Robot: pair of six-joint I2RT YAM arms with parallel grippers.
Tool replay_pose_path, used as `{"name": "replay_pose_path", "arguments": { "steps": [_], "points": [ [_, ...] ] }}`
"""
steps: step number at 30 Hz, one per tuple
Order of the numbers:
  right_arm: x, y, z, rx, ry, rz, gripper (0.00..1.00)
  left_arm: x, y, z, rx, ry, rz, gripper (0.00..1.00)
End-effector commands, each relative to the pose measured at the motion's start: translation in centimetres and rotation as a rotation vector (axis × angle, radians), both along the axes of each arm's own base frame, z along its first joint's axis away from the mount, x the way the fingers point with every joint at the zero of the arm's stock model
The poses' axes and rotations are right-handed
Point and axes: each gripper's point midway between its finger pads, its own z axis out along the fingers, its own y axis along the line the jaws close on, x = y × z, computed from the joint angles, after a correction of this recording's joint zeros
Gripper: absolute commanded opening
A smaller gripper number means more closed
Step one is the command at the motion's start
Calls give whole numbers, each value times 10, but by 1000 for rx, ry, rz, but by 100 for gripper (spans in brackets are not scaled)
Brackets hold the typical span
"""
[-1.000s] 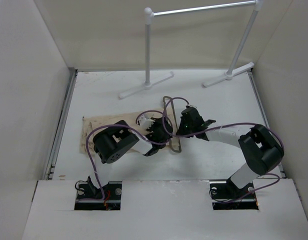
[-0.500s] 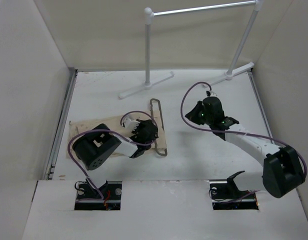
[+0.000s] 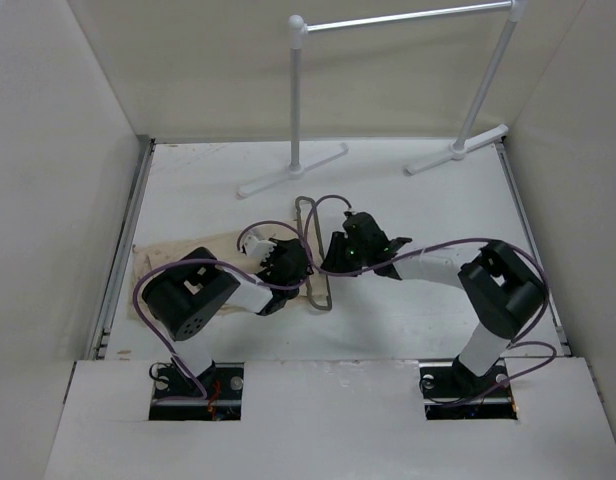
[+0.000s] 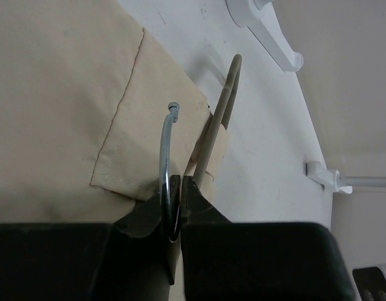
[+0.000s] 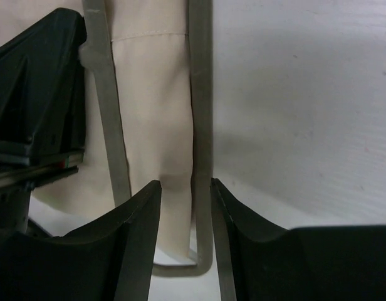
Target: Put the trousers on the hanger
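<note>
The beige trousers (image 3: 173, 252) lie flat on the table's left side; a leg end shows in the left wrist view (image 4: 61, 94). The thin grey-brown hanger (image 3: 326, 305) lies over that leg end, and the cloth passes through its frame (image 5: 152, 94). My left gripper (image 3: 288, 263) is shut (image 4: 178, 180) on the hanger's metal hook (image 4: 166, 147). My right gripper (image 3: 335, 260) is open (image 5: 185, 185). Its jaws straddle one hanger bar (image 5: 201, 94) and a strip of cloth, without closing on them.
A white tubular garment rail (image 3: 297, 100) stands at the back, its feet (image 3: 293, 172) on the table just beyond the hanger. Both feet show in the left wrist view (image 4: 268, 37). White walls enclose the table on the left, right and back.
The left gripper dragged the hanger and trousers leftward. The right arm swung away to the back right, then came back, and its open jaws now sit over the hanger bar.
</note>
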Motion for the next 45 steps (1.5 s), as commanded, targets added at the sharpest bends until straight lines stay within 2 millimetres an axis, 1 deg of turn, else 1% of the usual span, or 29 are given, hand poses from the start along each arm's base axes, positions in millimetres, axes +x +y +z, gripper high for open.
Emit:
{"name": "replay_pose_path", "arguments": {
  "steps": [1, 7, 8, 9, 11, 14, 15, 17, 20, 22, 24, 26, 27, 32, 34, 36, 38, 40, 43, 45],
  "points": [
    [18, 31, 26, 88, -86, 19, 42, -8, -7, -12, 57, 41, -47, 0],
    [9, 41, 4, 59, -43, 12, 42, -8, -15, -13, 45, 41, -67, 0],
    [10, 42, 1, 59, -41, 12, 39, -8, -16, -12, 40, 37, -70, 0],
    [9, 44, -2, 61, -34, 14, 31, -8, -18, -12, 39, 36, -73, 0],
    [11, 46, -4, 70, -31, 5, 23, -9, -19, -12, 36, 35, -76, 0],
    [13, 47, -1, 88, -30, -20, 7, -9, -18, -10, 33, 33, -74, 0],
    [16, 45, 5, 102, -41, -40, 5, -9, -17, -9, 32, 32, -74, 0],
    [25, 37, 27, 140, -85, -74, 3, -10, -17, -7, 34, 32, -76, 0],
    [38, 17, 65, 181, -163, -134, 2, -11, -8, -6, 53, 45, -60, 0],
    [42, -1, 84, 192, -207, -170, 2, -10, 1, -5, 64, 53, -45, 0],
    [44, -22, 97, 195, -234, -203, 2, -10, 10, -2, 69, 55, -30, 0],
    [43, -43, 103, 185, -254, -234, 2, -10, 21, 0, 79, 60, -11, 0],
    [42, -50, 105, 182, -263, -242, 2, -10, 27, 1, 87, 63, -1, 0],
    [34, -98, 93, 137, -270, -325, 1, -12, 41, 5, 137, 80, 11, 0],
    [34, -116, 89, 129, -277, -375, 1, -14, 46, 3, 162, 92, 8, 0],
    [39, -135, 92, 134, -289, -424, 1, -19, 52, 0, 206, 114, -5, 0],
    [45, -153, 99, 143, -308, -471, 1, -27, 58, -3, 255, 135, -19, 0],
    [50, -170, 104, 146, -313, -521, 0, -34, 70, -1, 289, 147, -12, 0],
    [51, -181, 101, 147, -296, -558, 1, -37, 81, 11, 302, 144, 0, 0],
    [47, -178, 88, 133, -266, -554, 2, -35, 80, 24, 302, 126, -7, 0]
  ]
}}
